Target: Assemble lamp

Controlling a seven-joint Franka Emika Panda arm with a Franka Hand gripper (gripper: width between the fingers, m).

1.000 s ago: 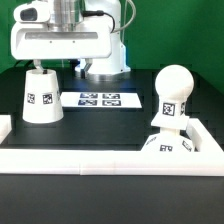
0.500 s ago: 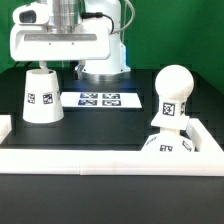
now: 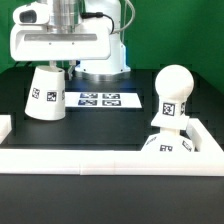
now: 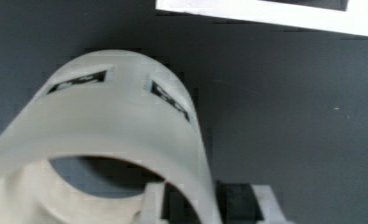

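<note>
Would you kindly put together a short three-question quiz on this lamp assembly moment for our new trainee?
1. True or false: the shade stands perfectly upright on the table.
2. Multiple choice: the bulb is A) inside the shade, B) standing on the base at the exterior view's right, C) lying on the marker board.
3. Fill in: in the wrist view, one finger of the gripper reaches inside the shade's top ____.

Key
1. False; it is tilted.
2. B.
3. Opening; the wall lies between the fingers, though full closure cannot be confirmed.
</note>
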